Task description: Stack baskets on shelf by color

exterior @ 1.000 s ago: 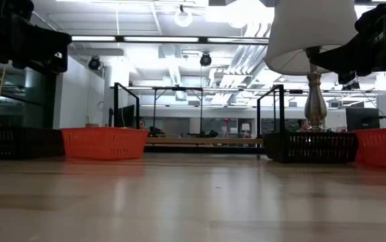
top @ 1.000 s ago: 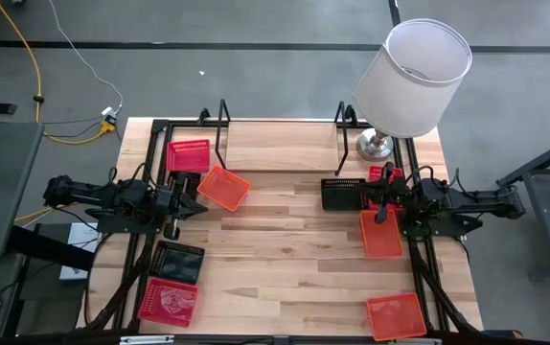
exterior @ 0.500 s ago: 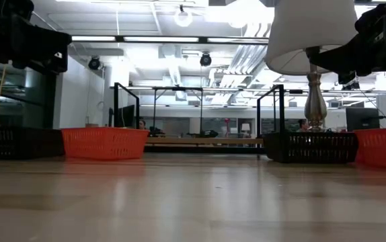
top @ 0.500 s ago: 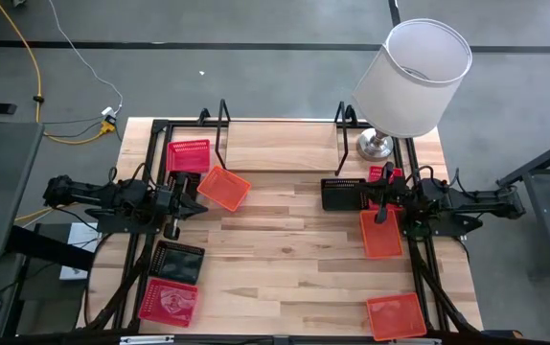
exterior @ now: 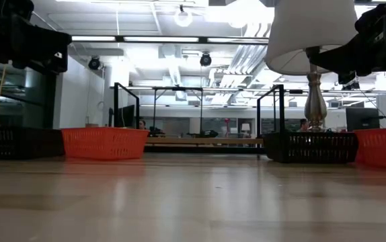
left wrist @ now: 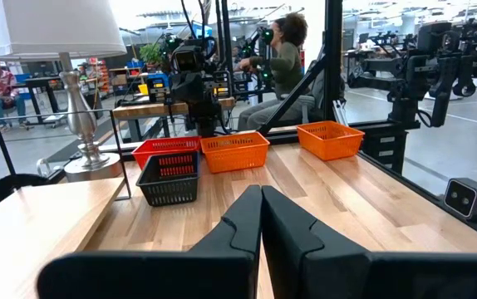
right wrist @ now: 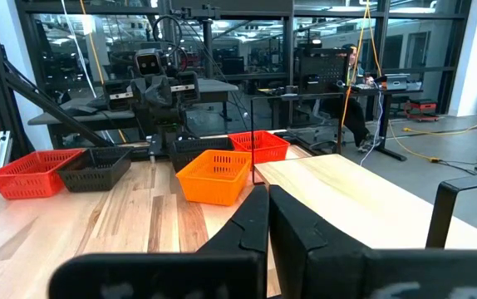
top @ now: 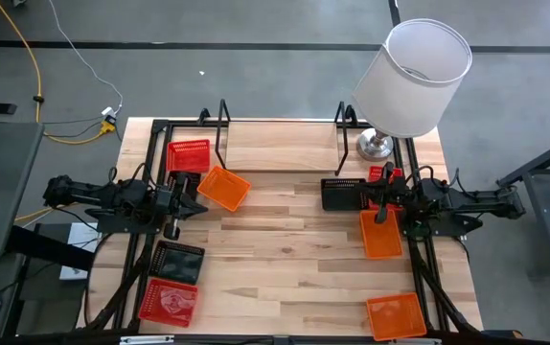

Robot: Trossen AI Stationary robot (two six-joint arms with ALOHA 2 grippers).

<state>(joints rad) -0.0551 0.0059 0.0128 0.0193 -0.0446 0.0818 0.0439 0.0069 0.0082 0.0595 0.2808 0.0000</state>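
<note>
Several baskets rest on their bottoms on the table. On the left are a red basket (top: 189, 155), an orange basket (top: 223, 188), two black baskets (top: 177, 261) and a second red basket (top: 168, 301). On the right are a black basket (top: 344, 194), a small red one (top: 382, 174) and two orange ones (top: 380, 235) (top: 396, 315). The shelf (top: 280, 144) stands at the far edge with nothing on its wood base. My left gripper (left wrist: 261, 199) hovers shut beside the left orange basket. My right gripper (right wrist: 268, 198) hovers shut over the right black and orange baskets.
A lamp with a white shade (top: 414, 75) stands at the far right corner, next to the shelf's right loop end. Black arm rails run along both table sides. People sit in the room beyond (left wrist: 284, 58). Bare wood lies in the table's middle (top: 285, 249).
</note>
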